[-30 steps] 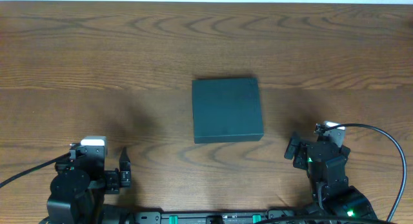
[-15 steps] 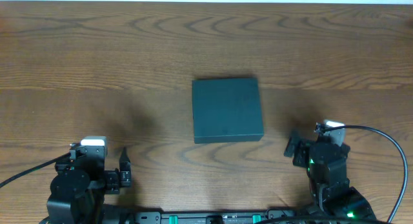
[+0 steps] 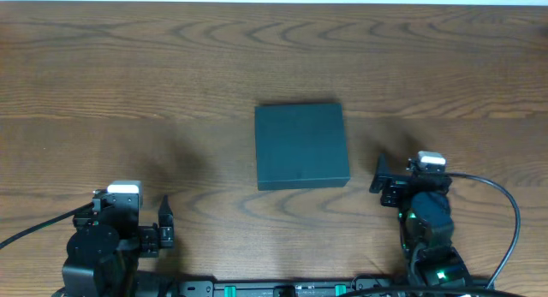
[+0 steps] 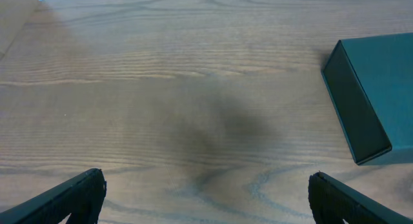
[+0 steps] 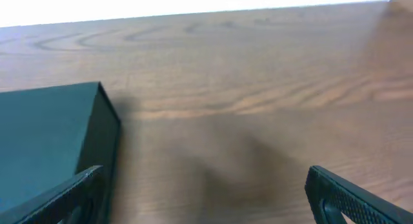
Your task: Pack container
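Since 1 second earlier, the right gripper (image 3: 404, 170) had edged forward and leftward, nearer the container (image 3: 301, 147), which lay closed in the middle of the table (image 3: 171, 74). The left gripper (image 3: 130, 197) had not shifted. Left wrist view: jaws spread wide, empty, container at the right edge. Right wrist view: jaws likewise spread, gripping nothing, container at the left.

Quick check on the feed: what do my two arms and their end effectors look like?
Both arms are black and blocky. The left end effector and right end effector each have two dark tapered fingers and a small white block on top. A black cable trails from each arm; green lights glow on the right one.
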Motion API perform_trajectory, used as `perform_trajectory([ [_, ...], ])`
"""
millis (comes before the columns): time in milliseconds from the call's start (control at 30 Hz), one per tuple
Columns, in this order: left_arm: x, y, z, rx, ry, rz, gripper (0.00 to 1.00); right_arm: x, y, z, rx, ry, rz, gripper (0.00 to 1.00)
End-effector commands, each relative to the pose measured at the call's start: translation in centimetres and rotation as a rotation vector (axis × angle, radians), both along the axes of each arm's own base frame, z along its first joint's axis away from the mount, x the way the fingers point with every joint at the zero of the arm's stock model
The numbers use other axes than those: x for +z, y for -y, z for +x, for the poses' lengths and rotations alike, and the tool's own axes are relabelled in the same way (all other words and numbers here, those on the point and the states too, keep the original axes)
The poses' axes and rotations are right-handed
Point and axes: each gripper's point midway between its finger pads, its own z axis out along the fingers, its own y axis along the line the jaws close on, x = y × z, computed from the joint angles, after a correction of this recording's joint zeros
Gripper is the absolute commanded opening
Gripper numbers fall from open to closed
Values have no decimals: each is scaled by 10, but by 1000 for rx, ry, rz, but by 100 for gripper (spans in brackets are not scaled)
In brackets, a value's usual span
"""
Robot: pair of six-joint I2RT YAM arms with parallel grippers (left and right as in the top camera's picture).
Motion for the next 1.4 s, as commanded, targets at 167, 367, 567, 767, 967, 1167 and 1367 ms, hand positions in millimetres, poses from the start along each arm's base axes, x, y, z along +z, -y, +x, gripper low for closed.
perform_trajectory([
  [167,-2,0,0,-7,-11,16,99,19,6,-8,100,120,-165,99],
  [367,-2,0,0,-7,-11,16,99,3,-8,-14,177,188,-131,99],
  [567,-2,0,0,-7,-11,16,99,17,-8,-16,167,249,-120,99],
  [767,-2,0,0,-8,-11,16,99,17,-8,-16,145,250,-27,99],
  [967,-2,0,0,-8,-10,16,99,17,-7,-16,138,251,-18,99],
  [1167,-2,0,0,-7,-11,16,99,18,-8,-16,146,255,-17,99],
  [1367,-2,0,0,-7,-11,16,98,18,-8,-16,146,255,-17,99],
])
